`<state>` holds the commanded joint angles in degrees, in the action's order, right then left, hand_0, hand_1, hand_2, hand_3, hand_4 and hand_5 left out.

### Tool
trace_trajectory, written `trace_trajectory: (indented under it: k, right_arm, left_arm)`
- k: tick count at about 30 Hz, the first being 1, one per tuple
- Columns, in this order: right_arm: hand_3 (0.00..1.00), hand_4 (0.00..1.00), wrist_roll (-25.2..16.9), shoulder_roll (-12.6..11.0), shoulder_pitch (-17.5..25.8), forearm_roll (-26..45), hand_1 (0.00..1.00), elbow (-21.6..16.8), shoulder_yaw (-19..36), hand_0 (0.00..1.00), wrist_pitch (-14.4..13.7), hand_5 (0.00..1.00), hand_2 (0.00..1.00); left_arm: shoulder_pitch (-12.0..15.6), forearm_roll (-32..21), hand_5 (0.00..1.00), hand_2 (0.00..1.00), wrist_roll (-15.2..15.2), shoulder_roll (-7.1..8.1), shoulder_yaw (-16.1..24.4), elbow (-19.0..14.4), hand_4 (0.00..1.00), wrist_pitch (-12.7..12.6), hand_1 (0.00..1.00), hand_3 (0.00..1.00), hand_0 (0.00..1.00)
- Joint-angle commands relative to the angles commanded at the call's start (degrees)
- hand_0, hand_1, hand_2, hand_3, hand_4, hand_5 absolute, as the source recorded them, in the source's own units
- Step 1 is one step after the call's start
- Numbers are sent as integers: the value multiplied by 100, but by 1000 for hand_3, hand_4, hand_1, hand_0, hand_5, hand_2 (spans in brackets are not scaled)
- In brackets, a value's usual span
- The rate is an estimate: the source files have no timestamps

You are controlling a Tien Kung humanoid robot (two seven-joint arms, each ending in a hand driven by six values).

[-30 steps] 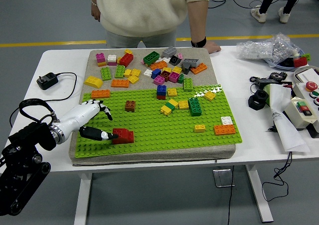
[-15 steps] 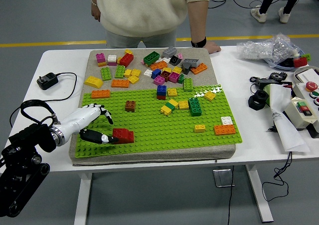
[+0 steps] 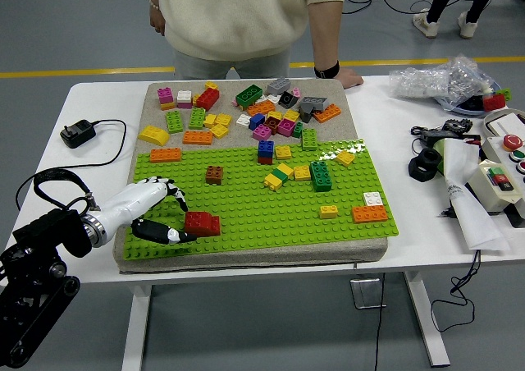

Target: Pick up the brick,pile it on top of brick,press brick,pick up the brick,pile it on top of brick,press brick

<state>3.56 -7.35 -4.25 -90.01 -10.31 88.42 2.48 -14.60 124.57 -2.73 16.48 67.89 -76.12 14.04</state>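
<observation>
A red brick [image 3: 203, 223] sits on the green baseplate [image 3: 271, 215] near its front left corner. My left hand [image 3: 179, 219] lies just left of the brick, open, with its thumb low along the plate toward the brick's left side and its fingers [image 3: 174, 193] arched above. It holds nothing. Other bricks on the plate include a brown one [image 3: 214, 174], a blue-on-red stack [image 3: 266, 151], a dark green one [image 3: 321, 176] and an orange one [image 3: 370, 214]. My right hand is out of view.
Several loose bricks lie on the grey mat [image 3: 238, 104] behind the plate. A person stands at the far side, one hand [image 3: 349, 77] resting on the table. A black charger [image 3: 79, 133] lies left; a control box [image 3: 502, 174], paper [image 3: 462, 199] and a plastic bag [image 3: 443, 82] lie right.
My left hand has drawn back slightly toward the near edge. The red brick has stayed in place on the plate.
</observation>
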Motion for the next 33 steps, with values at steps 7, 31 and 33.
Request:
trace_trajectory:
  k: [7,31,33]
  right_arm:
    - [743,998,1,1,1,-12,677,0,4,762,2,687,721]
    - [743,998,0,16,22,-28,677,0,0,762,8,689,720]
    - [743,998,1,17,25,-27,677,0,1,762,7,689,720]
  left_arm:
    - [55,-18,563,827,5,8,0,-70,995,14,960,601,998]
    - [201,-19,564,829,27,33,194,-394,993,-221,959,605,998]
    - [280,-5,564,829,55,58,223,-534,993,-195,959,605,998]
